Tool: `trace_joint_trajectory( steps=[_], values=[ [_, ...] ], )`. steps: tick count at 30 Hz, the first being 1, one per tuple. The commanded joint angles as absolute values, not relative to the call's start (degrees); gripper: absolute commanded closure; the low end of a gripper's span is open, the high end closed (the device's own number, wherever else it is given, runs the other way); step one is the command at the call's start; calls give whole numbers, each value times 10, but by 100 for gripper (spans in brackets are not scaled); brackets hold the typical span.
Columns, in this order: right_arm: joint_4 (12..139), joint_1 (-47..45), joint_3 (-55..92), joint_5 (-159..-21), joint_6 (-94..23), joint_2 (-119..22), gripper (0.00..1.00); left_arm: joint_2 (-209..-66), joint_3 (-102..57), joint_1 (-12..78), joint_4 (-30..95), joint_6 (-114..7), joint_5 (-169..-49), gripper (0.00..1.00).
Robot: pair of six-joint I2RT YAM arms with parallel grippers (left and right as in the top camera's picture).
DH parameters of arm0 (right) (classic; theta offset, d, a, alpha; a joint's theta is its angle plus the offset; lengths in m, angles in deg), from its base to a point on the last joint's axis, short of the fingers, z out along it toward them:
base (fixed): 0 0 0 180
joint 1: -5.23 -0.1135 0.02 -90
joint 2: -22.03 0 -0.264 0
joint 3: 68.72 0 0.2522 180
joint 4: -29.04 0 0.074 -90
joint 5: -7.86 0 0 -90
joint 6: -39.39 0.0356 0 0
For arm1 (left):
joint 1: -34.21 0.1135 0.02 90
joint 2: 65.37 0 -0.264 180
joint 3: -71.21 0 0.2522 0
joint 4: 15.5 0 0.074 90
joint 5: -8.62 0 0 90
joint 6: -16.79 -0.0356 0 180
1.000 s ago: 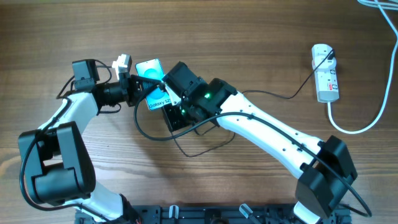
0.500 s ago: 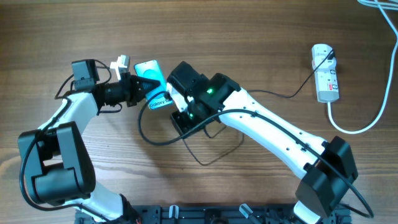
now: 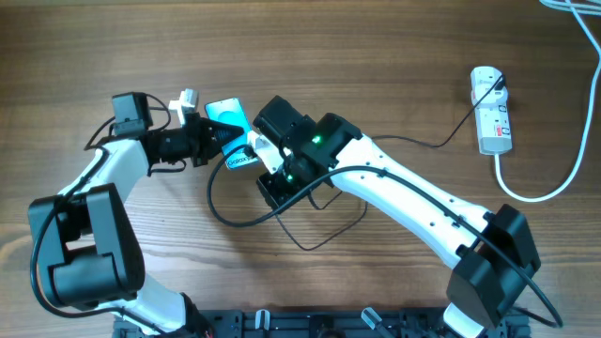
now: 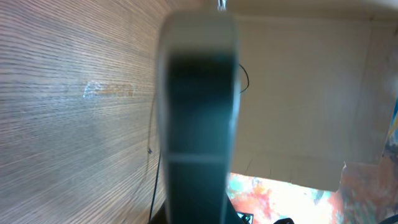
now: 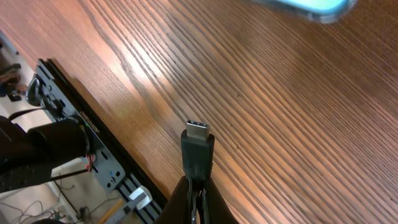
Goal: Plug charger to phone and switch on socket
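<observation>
In the overhead view my left gripper [image 3: 210, 139] is shut on the phone [image 3: 228, 120], whose cyan screen has a white strip of text at its near end, and holds it off the table. In the left wrist view the phone [image 4: 198, 124] is a blurred dark slab seen edge-on. My right gripper [image 3: 266, 176] sits just right of the phone, shut on the charger's connector [image 5: 198, 144]. The metal tip points up, clear of the phone's cyan edge [image 5: 308, 6]. The black cable [image 3: 282, 221] loops under the right arm. The white socket [image 3: 491, 111] lies at the far right with a black plug in it.
The socket's thick white cord [image 3: 554, 188] curves along the right edge of the table. The thin black cable runs from the socket across the wood [image 3: 441, 144] to the right arm. A black rail [image 5: 93, 149] runs along the table's front edge.
The right gripper with the connector has shifted slightly right, dragging the cable loop. The left gripper has turned the phone a little.
</observation>
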State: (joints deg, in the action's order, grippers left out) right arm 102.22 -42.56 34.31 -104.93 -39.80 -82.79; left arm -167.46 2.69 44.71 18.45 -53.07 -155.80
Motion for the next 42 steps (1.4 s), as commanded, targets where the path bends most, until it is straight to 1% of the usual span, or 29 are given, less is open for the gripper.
trace_joint_trajectory(
  steps=[1, 4, 8, 11, 14, 18, 23, 26, 42],
  values=[
    [1000, -426, 338, -1062, -367, -835, 96, -1660, 23, 417, 184, -532, -1590, 96],
    [984, -426, 338, -1062, -345, -836, 96, -1660, 23, 400, 184, -532, -1590, 96],
    [995, -426, 338, -1062, -349, -845, 96, -1660, 23, 399, 184, -532, -1589, 96],
    [1003, -426, 338, -1062, -318, -858, 96, -1660, 23, 399, 170, -532, -1589, 96],
    [993, -426, 338, -1059, -326, -858, 96, -1660, 23, 399, 162, -532, -1590, 96],
    [989, -426, 338, -1013, -324, -858, 96, -1660, 23, 399, 139, -534, -1622, 96],
    [959, -426, 338, -1011, -324, -858, 96, -1660, 23, 399, 137, -535, -1621, 96],
    [956, -426, 338, -984, -324, -858, 96, -1660, 23, 399, 137, -548, -1622, 96],
    [959, -423, 338, -967, -294, -858, 96, -1660, 23, 399, 137, -565, -1621, 96]
  ],
)
